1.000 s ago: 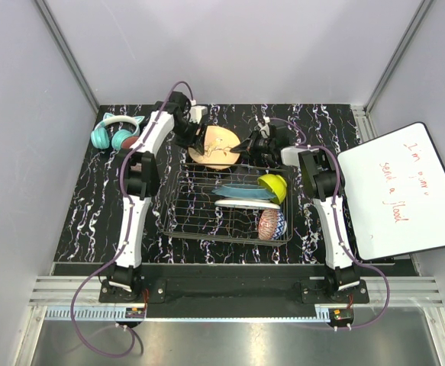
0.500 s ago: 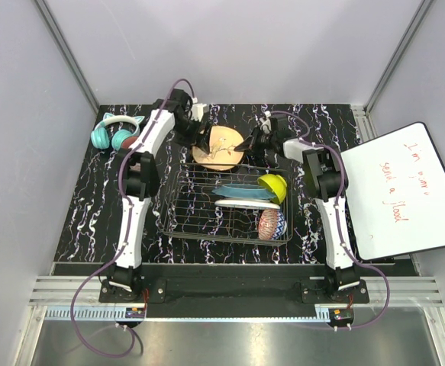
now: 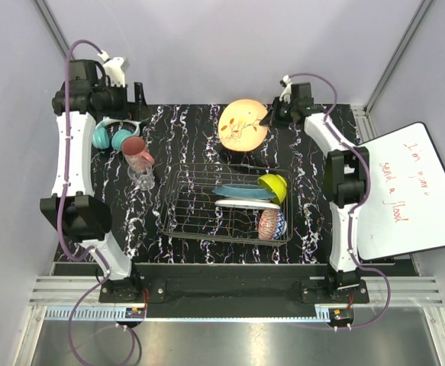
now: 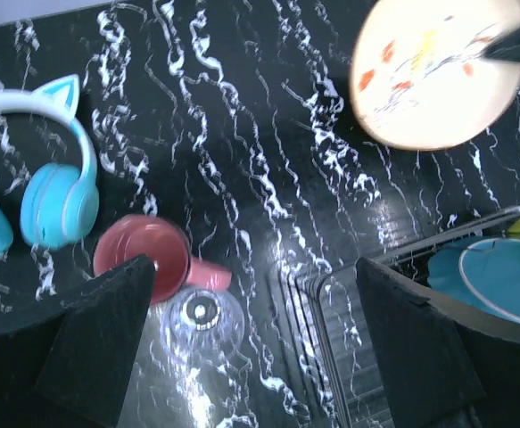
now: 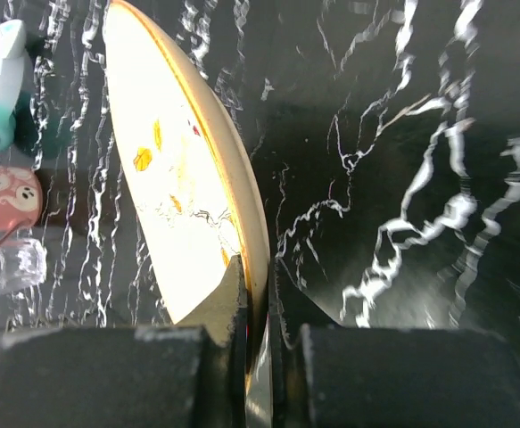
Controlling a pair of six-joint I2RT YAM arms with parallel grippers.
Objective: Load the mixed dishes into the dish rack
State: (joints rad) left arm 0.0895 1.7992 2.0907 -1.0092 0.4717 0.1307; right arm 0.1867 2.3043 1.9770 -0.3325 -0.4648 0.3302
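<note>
Left gripper backed off, spread wide and empty; right gripper alone now pinches the tan floral plate by its rim, dish rack next

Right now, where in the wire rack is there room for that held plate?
The dish rack is bare on its left, between its wall and the teal plate. Its right half is crowded: white plate, yellow-green bowl, red patterned bowl.
</note>
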